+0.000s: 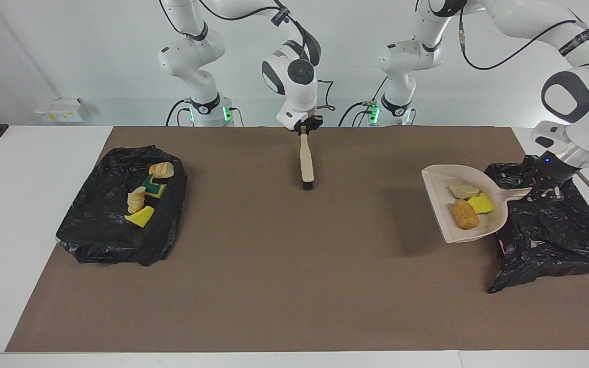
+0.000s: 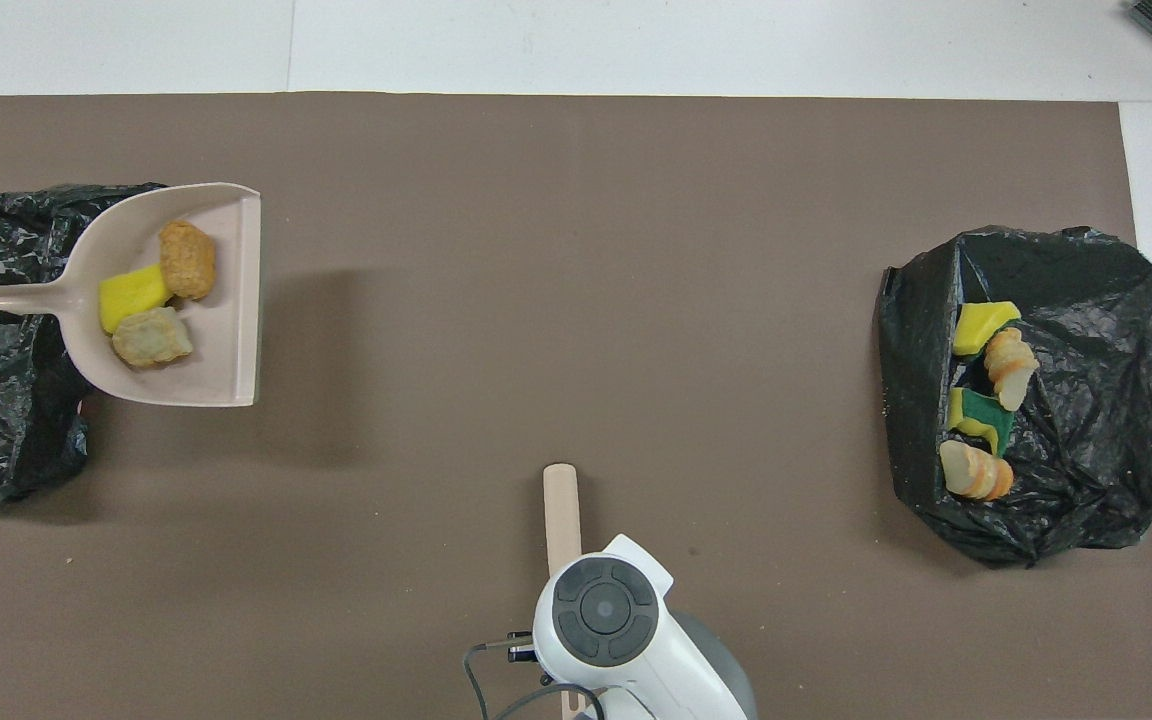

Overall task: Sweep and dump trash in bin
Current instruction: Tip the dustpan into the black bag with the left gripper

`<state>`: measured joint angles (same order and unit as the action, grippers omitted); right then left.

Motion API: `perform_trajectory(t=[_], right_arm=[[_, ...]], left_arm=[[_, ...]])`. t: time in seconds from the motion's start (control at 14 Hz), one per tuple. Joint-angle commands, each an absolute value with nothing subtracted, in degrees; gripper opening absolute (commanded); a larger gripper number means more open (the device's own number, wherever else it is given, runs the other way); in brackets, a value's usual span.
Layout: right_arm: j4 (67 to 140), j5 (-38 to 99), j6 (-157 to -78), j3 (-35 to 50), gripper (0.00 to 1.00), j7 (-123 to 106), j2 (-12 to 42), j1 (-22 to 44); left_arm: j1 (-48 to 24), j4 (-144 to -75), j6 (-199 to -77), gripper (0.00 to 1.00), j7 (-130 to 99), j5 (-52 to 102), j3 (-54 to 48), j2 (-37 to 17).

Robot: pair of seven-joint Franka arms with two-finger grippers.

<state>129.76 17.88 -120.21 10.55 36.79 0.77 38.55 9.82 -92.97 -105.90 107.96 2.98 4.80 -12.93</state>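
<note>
Brown mat: left gripper clamps dustpan handle, trash inside; right gripper clamps brush, bristles down.

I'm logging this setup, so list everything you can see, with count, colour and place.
dustpan: one, beige, raised beside the bag at the left arm's end
trash in dustpan: three, yellow, tan, orange
bag at the left arm's end: one, black
bag at the right arm's end: one, black, holds four trash lumps
brush: one, beige, hanging over mid-table
mat: one, brown
left claw: shut on dustpan handle
right claw: shut on brush
</note>
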Motion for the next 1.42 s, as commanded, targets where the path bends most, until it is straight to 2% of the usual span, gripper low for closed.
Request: perform_trajectory(t=[0.0, 0.07, 0.14, 0.21, 0.28, 0.36, 0.5, 0.71, 0.85, 1.21, 1.35], right_arm=[[129.3, 19.0, -121.8, 10.5, 0.00, 37.7, 2.2, 38.5], [129.2, 19.0, -122.0, 10.5, 0.00, 37.8, 2.5, 38.5], [128.7, 19.0, -122.1, 10.5, 0.30, 37.8, 3.1, 38.4], [127.7, 19.0, -121.9, 10.5, 0.67, 37.7, 3.8, 38.3], [127.0, 19.0, -121.5, 10.5, 0.91, 37.1, 4.0, 38.2], [126.5, 19.0, -121.6, 10.5, 1.00, 36.9, 4.3, 38.1], [124.5, 18.5, -120.5, 10.4, 1.00, 36.4, 3.6, 37.6], [121.5, 18.2, -115.9, 9.9, 1.00, 32.9, 1.2, 35.7], [120.4, 17.9, -112.2, 9.8, 1.00, 32.9, -2.3, 34.1], [120.4, 11.7, -108.6, 9.5, 1.00, 32.9, -9.4, 30.6], [119.9, 11.4, -107.2, 9.6, 1.00, 31.6, -12.4, 25.8]], left_arm=[[15.1, -91.2, -105.5, 0.00, 113.0, 1.8, 4.1, -13.3], [16.4, -91.2, -105.6, 0.00, 113.3, -0.4, 4.1, -13.3], [17.4, -90.7, -106.2, 0.00, 113.5, -2.8, 4.1, -13.4], [19.0, -89.3, -107.7, 0.00, 113.5, -4.5, 4.1, -14.0], [20.0, -89.0, -109.8, 0.00, 113.5, -6.2, 4.1, -14.1], [20.4, -89.1, -111.7, 0.00, 113.1, -8.3, 4.2, -14.1], [22.4, -89.4, -114.8, 0.00, 112.1, -12.1, 4.5, -14.1], [21.4, -92.1, -123.2, 0.00, 105.6, -26.7, 4.4, -13.7], [21.2, -93.9, -128.8, 0.00, 102.5, -32.1, 4.5, -13.3], [19.9, -95.0, -131.9, 0.00, 100.8, -45.7, 4.4, -11.8], [19.9, -95.6, -132.0, 0.00, 99.4, -46.9, 4.4, -10.6]])
